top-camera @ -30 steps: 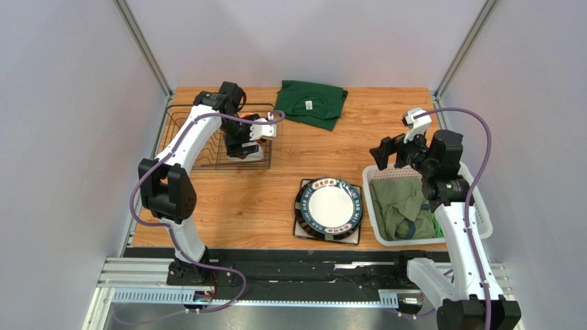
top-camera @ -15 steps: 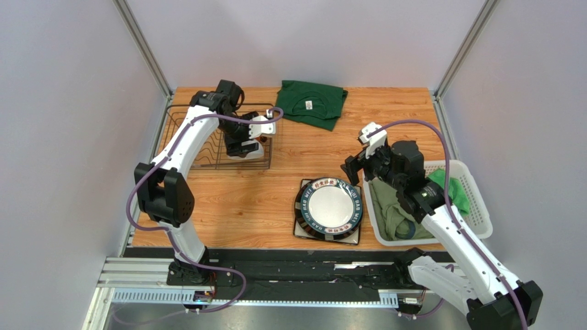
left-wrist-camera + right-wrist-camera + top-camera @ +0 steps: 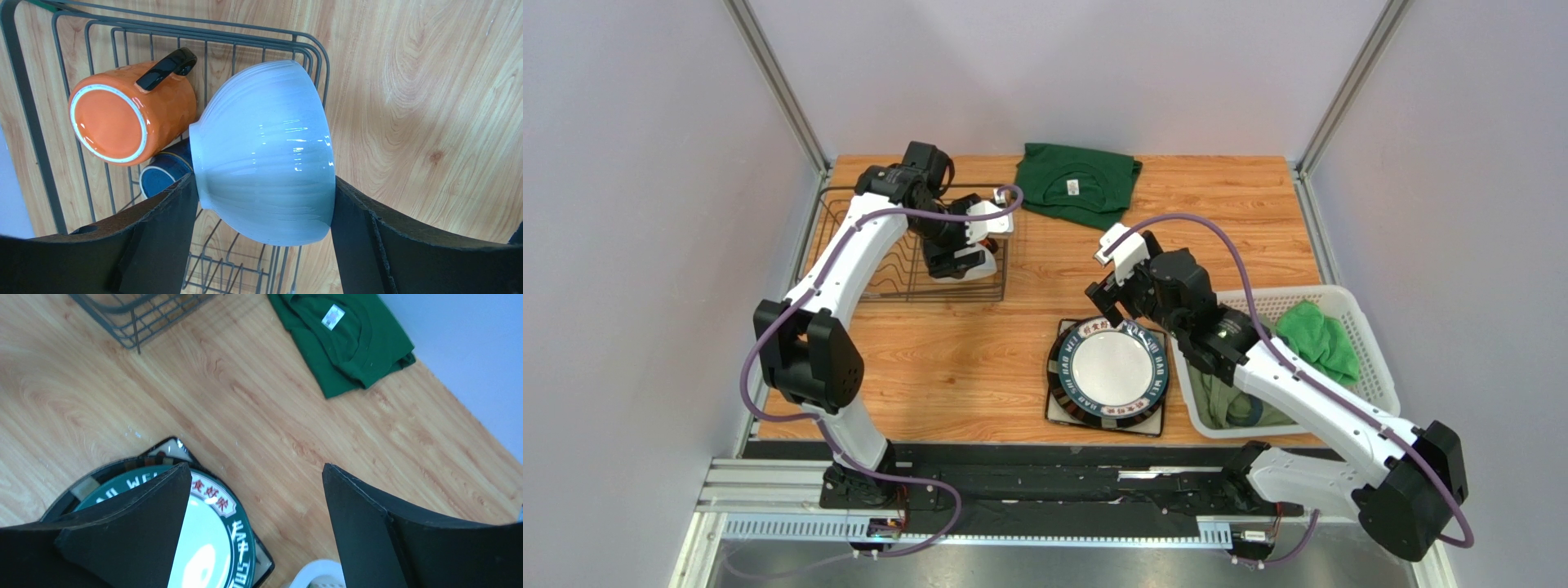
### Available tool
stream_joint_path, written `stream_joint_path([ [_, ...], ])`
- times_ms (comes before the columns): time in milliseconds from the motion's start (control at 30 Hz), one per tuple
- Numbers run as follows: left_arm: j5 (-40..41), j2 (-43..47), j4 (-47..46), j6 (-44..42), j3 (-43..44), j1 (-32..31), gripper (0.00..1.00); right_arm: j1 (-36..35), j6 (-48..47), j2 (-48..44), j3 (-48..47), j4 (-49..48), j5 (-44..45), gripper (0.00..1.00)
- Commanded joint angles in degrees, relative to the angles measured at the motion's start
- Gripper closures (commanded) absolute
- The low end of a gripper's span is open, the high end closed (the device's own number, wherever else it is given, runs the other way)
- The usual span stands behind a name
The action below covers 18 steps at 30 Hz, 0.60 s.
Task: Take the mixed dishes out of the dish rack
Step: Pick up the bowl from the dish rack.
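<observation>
Grey booth walls closed in a wooden table [image 3: 1014,355], with the dish rack [image 3: 879,276] at its far left corner. The left gripper [image 3: 264,205] reached down into the right end of the rack, its jaws closed across the small white bowl [image 3: 264,159], one pad against its foot and the other against its rim. From the wrist view the bowl lay on its side, partly over the rack's edge wires and partly over bare wood. I could not tell whether it had cleared the wires.

Just beside it in the rack lay the orange mug [image 3: 132,113], base toward the camera and black handle on its far side, with the dark blue mug [image 3: 162,174] tucked under it.

The round dark-rimmed plate [image 3: 1109,368] sat out on the table, near and to the right, on what looked like the square plate [image 3: 1058,414] (only its corners showed). The right gripper [image 3: 255,478] hung over that plate's far rim with jaws wide and nothing between them.

The bowl looked glazed, so probably slick, rigid and breakable, though likely light. The hold from foot to rim seemed liable to slip. The mugs would likely be best taken across the body.

Further off were a green shirt [image 3: 1078,184] at the far edge and a white laundry basket [image 3: 1369,321] at the right.
</observation>
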<state>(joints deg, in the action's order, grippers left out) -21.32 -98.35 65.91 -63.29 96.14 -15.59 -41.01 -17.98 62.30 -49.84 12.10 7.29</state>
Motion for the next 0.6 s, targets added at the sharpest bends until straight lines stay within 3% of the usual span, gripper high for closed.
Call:
stream_joint_path([
  [0, -3.81, 4.3, -2.63, 2.2, 0.37, 0.39, 0.55, -1.87, -2.24, 1.68, -4.38, -9.36, 2.56, 0.16],
  [567, -9.35, 10.36, -4.03, 9.4, 0.37, 0.39, 0.56, -10.05, -1.71, 8.8, -2.36, -24.66, -1.05, 0.2],
])
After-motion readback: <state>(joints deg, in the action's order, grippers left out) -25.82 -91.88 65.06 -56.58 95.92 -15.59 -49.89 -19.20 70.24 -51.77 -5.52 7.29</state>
